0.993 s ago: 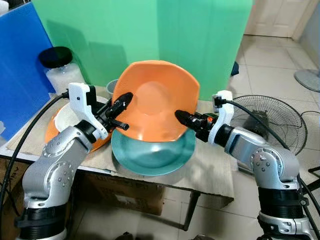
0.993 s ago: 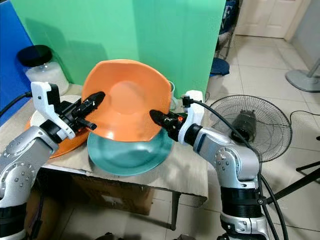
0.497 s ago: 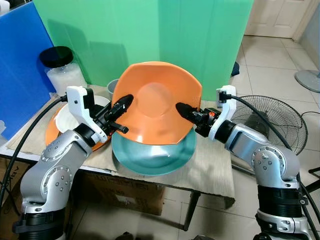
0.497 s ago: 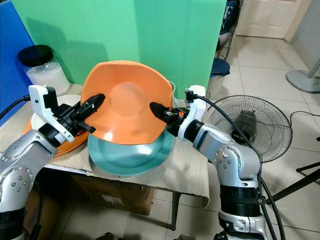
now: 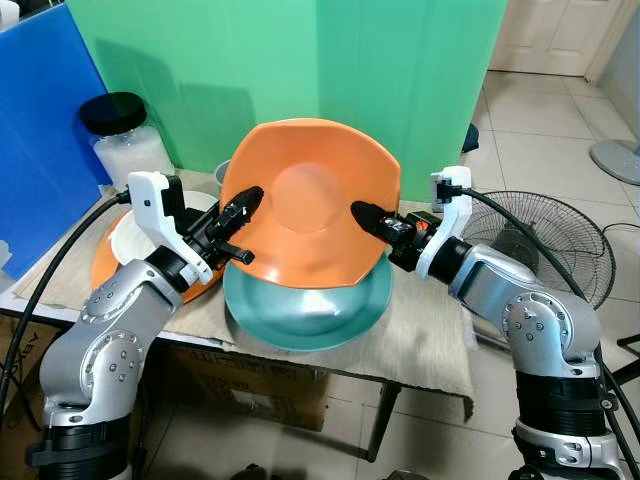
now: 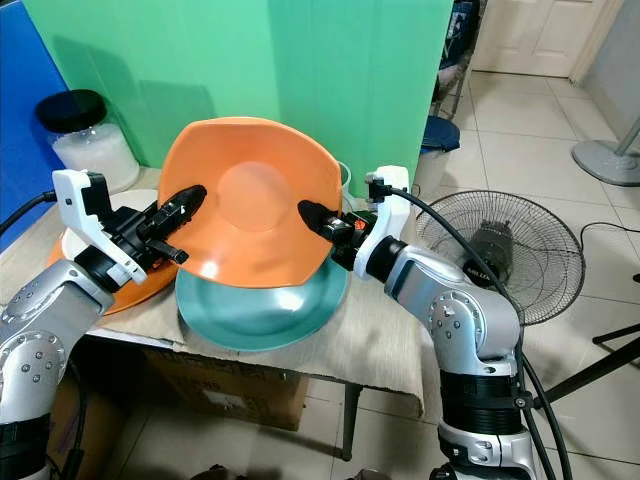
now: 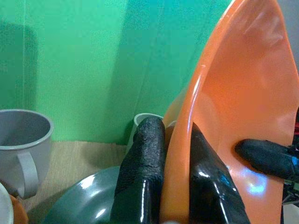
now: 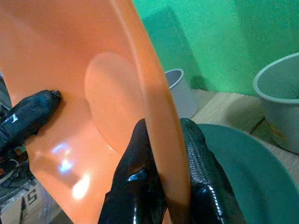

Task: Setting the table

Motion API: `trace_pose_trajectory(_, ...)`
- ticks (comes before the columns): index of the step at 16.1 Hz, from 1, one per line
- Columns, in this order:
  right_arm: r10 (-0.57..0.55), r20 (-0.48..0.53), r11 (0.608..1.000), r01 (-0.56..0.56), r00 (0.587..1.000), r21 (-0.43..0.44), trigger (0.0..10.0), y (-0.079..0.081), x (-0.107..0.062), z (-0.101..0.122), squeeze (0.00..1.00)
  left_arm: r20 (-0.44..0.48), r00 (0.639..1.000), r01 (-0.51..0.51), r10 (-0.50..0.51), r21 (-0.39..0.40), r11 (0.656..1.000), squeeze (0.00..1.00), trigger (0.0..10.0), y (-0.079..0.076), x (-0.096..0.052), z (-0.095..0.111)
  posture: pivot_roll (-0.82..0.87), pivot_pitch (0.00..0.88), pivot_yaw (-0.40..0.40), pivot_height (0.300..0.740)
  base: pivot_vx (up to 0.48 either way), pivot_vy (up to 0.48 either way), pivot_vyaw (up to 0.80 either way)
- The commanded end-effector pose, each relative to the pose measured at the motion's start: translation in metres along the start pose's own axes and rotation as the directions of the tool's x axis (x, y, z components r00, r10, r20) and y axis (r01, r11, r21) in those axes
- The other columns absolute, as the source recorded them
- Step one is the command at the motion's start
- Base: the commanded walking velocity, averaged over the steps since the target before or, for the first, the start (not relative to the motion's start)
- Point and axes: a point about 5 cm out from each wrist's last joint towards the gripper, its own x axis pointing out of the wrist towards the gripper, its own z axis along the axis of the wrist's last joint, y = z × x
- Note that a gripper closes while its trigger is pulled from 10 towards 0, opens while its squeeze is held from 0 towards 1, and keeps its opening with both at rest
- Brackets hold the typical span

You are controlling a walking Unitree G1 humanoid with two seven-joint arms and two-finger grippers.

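Note:
A big orange plate (image 5: 305,205) is held tilted up on edge above a teal plate (image 5: 305,310) that lies on the cloth-covered table (image 5: 420,345). My left gripper (image 5: 243,205) is shut on the orange plate's left rim, my right gripper (image 5: 366,215) shut on its right rim. In the left wrist view the two black fingers (image 7: 140,182) pinch the rim, and in the right wrist view the fingers (image 8: 196,163) do the same. Grey cups (image 7: 21,144) stand behind, near the green backdrop.
A second orange plate with a white bowl (image 5: 125,240) sits at the table's left. A jar with a black lid (image 5: 120,135) stands behind it. A floor fan (image 5: 550,240) lies right of the table, and blue and green boards rise behind.
The orange plate has stayed in much the same pose, both grippers still pinching its rims. The teal plate has stayed in place.

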Motion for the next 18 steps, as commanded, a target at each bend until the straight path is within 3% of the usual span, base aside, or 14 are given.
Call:
trace_pose_trajectory(1, 0.011, 0.011, 1.0, -0.011, 1.0, 0.007, 0.0, 0.003, 0.0, 0.001, 0.0, 0.048, 0.996, -0.074, 0.073, 0.016, 0.997, 0.0, 10.0, 0.006, 0.002, 0.011, -0.09, 0.0, 0.043, 0.74, 0.0, 0.0, 0.0)
trace_pose_trajectory(2, 0.012, 0.013, 1.0, -0.012, 1.0, 0.009, 0.0, 0.003, 0.0, 0.0, 0.0, 0.009, 0.998, -0.057, 0.057, 0.033, 0.998, 0.13, 10.0, 0.006, 0.001, 0.008, -0.09, 0.0, 0.044, 0.74, 0.0, 0.0, 0.0)
trace_pose_trajectory(3, 0.011, 0.017, 1.0, -0.011, 1.0, 0.013, 0.0, 0.003, 0.0, 0.0, 0.0, 0.016, 0.999, -0.031, 0.031, 0.041, 0.999, 1.0, 10.0, 0.004, -0.001, 0.007, -0.09, 0.0, 0.047, 0.74, 0.0, 0.0, 0.0)
trace_pose_trajectory(7, -0.035, 0.04, 0.999, 0.033, 0.999, 0.03, 0.0, -0.005, -0.004, 0.003, 0.0, 0.059, 0.998, -0.039, 0.036, 0.05, 0.998, 1.0, 10.0, 0.002, -0.004, 0.012, -0.09, 0.0, 0.052, 0.74, 0.0, 0.0, 0.0)
trace_pose_trajectory(8, -0.099, 0.07, 0.995, 0.096, 0.993, 0.041, 0.0, -0.015, -0.009, 0.007, 0.0, 0.107, 0.994, -0.034, 0.03, 0.037, 0.999, 0.0, 10.0, -0.004, -0.004, 0.019, -0.09, 0.0, 0.057, 0.74, 0.0, 0.0, 0.0)
trace_pose_trajectory(12, -0.224, 0.131, 0.974, 0.225, 0.966, 0.008, 0.0, -0.031, -0.022, 0.019, 0.0, 0.118, 0.992, -0.07, 0.053, 0.147, 0.987, 0.0, 10.0, -0.017, -0.006, 0.024, -0.1, 0.0, 0.071, 0.74, 0.0, 0.0, 0.0)
trace_pose_trajectory(13, -0.278, 0.16, 0.956, 0.288, 0.947, -0.047, 10.0, -0.035, -0.03, 0.027, 0.0, 0.105, 0.988, -0.132, 0.11, 0.229, 0.964, 0.0, 10.0, -0.017, -0.013, 0.023, -0.11, 0.0, 0.075, 0.74, 0.0, 0.0, 0.0)
trace_pose_trajectory(15, -0.344, 0.22, 0.919, 0.375, 0.913, -0.12, 10.0, -0.035, -0.043, 0.038, 0.0, 0.159, 0.955, -0.291, 0.251, 0.32, 0.902, 0.0, 10.0, -0.014, -0.029, 0.025, -0.12, 0.0, 0.07, 0.74, 0.0, 0.0, -0.24)
trace_pose_trajectory(16, -0.361, 0.225, 0.914, 0.392, 0.905, -0.109, 10.0, -0.034, -0.047, 0.039, 0.0, 0.194, 0.949, -0.303, 0.25, 0.332, 0.893, 0.0, 10.0, -0.017, -0.033, 0.024, -0.11, 0.0, 0.064, 0.74, 0.0, 0.0, -0.78)
trace_pose_trajectory(17, -0.41, 0.234, 0.884, 0.447, 0.882, -0.136, 10.0, -0.034, -0.053, 0.04, 0.0, 0.186, 0.948, -0.31, 0.258, 0.355, 0.882, 0.0, 10.0, -0.02, -0.037, 0.02, -0.11, 0.0, 0.058, 0.74, 0.0, 0.0, -0.78)
trace_pose_trajectory(18, -0.409, 0.233, 0.887, 0.445, 0.882, -0.126, 10.0, -0.029, -0.061, 0.037, 0.0, 0.171, 0.946, -0.319, 0.275, 0.343, 0.883, 0.0, 10.0, -0.023, -0.038, 0.013, -0.12, 0.0, 0.056, 0.74, 0.0, 0.0, -0.78)
